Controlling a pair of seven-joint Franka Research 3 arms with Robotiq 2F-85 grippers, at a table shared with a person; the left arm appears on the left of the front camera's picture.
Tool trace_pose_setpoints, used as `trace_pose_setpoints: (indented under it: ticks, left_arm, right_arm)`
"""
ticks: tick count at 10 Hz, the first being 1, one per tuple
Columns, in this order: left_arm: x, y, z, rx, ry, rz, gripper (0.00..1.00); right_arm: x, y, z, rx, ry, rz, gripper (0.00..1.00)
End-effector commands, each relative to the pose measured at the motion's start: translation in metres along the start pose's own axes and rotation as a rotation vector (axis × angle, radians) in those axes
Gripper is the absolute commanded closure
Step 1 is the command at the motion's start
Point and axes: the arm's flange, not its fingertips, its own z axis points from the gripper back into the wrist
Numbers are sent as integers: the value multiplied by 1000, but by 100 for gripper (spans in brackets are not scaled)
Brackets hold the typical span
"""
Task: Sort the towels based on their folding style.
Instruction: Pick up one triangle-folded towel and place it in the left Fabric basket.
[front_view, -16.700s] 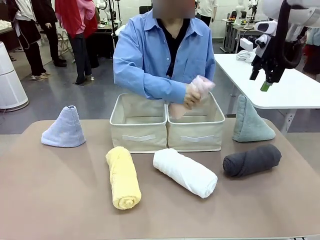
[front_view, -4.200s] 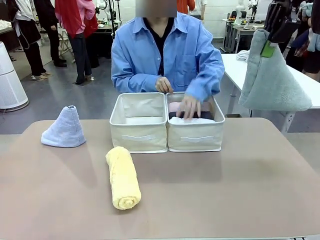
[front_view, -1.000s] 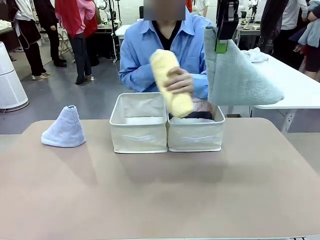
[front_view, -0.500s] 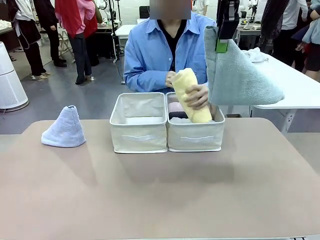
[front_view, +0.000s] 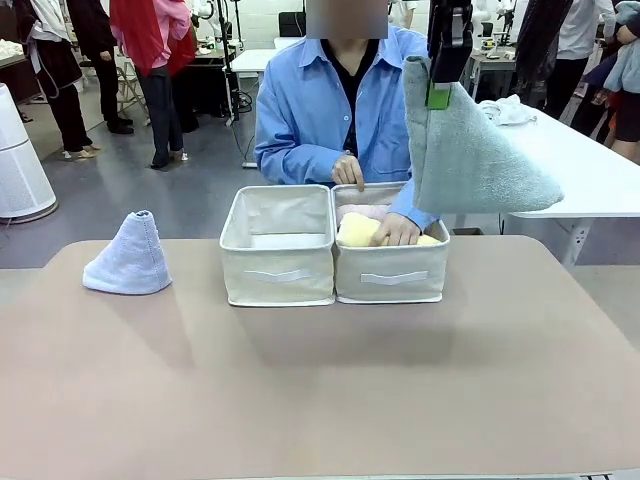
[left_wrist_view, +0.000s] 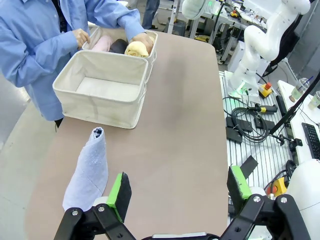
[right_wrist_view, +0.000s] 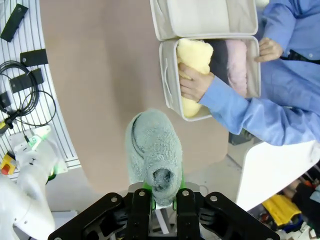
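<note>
My right gripper (front_view: 437, 95) (right_wrist_view: 162, 192) is shut on the tip of the pale grey-green cone towel (front_view: 470, 150) (right_wrist_view: 152, 150), which hangs high above the table's far right. The lavender-blue cone towel (front_view: 129, 256) (left_wrist_view: 88, 170) stands upright at the far left of the table. My left gripper (left_wrist_view: 180, 192) is open, held high above the table, well away from that cone. The person's hand (front_view: 397, 232) presses the yellow rolled towel (front_view: 362, 231) (right_wrist_view: 192, 65) into the right bin (front_view: 390, 275), beside a pink roll (right_wrist_view: 236, 65) and a dark grey roll (right_wrist_view: 218, 60).
The left beige bin (front_view: 278, 270) (left_wrist_view: 100, 90) stands open against the right bin at the table's far middle. A white table (front_view: 590, 170) stands behind at the right. People stand farther off at the back left.
The person lowered the yellow roll from above into the right bin and now presses it down. My right gripper has closed on its cone towel and carried it up and to the left.
</note>
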Motion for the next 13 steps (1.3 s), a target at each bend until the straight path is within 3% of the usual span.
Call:
trace_pose_setpoints:
  ticks: [1, 4, 6, 10, 11, 12, 13]
  left_arm:
    - [2, -1, 0, 10, -5, -1, 0]
    - [2, -1, 0, 10, -5, -1, 0]
    - [2, -1, 0, 10, -5, -1, 0]
    - [2, -1, 0, 10, -5, -1, 0]
    - [2, -1, 0, 10, -5, -1, 0]
    - [2, -1, 0, 10, -5, -1, 0]
    - [2, -1, 0, 10, -5, -1, 0]
  right_arm:
    - [0, -3, 3, -14, -2, 25, 83]
    - [9, -14, -2, -23, -55, 74, 83]
    - [34, -41, -10, -93, -195, 125, 83]
    - [106, -85, -24, -43, -244, 268, 83]
    - [105, -87, -25, 6, -213, 294, 83]
    - [96, -76, -37, -82, -216, 221, 83]
    - [96, -76, -37, -82, -216, 221, 83]
